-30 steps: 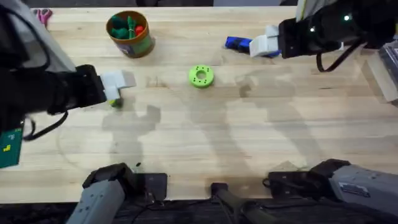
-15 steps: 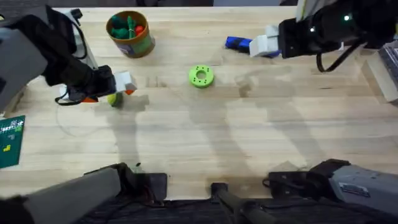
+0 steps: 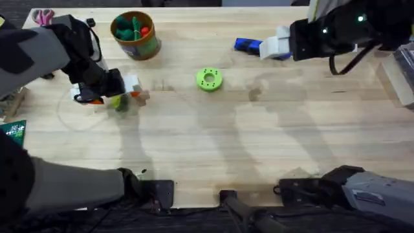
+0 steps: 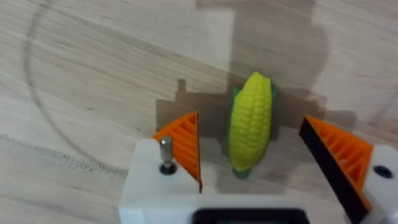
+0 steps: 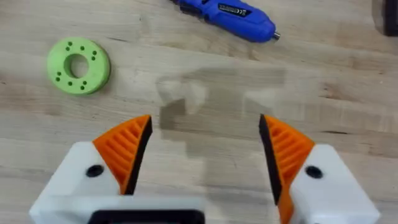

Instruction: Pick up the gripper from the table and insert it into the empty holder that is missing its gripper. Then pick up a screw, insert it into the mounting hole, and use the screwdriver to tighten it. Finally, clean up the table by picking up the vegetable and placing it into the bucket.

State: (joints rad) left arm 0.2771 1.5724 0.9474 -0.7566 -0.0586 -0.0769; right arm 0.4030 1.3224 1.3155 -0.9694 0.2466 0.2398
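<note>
The vegetable (image 4: pixel 250 124), a small yellow toy corn with a green base, lies on the wood at the table's left (image 3: pixel 119 103). My left gripper (image 4: pixel 261 155) stands open with one orange ribbed finger on either side of the corn, neither touching it; overhead it sits low over it (image 3: pixel 116 97). The bucket (image 3: pixel 134 33) stands at the far left with toy vegetables inside. The blue screwdriver (image 3: pixel 248 44) lies at the far right (image 5: pixel 227 12), next to my open right gripper (image 3: pixel 275 46) (image 5: pixel 205 149). The orange gripper piece sits in its holder on my left gripper, with the screw standing in the mounting hole.
A lime-green disc (image 3: pixel 208 79) with a centre hole lies mid-table (image 5: pixel 78 65). Pink scissors (image 3: pixel 44 15) are in the far left corner. A green card (image 3: pixel 13 129) rests at the left edge. The screw sticks up from one left finger's white base.
My left arm has swung round and shifted toward the table's far side, bringing its gripper from just beyond the vegetable to straddling it. The right arm has not moved.
</note>
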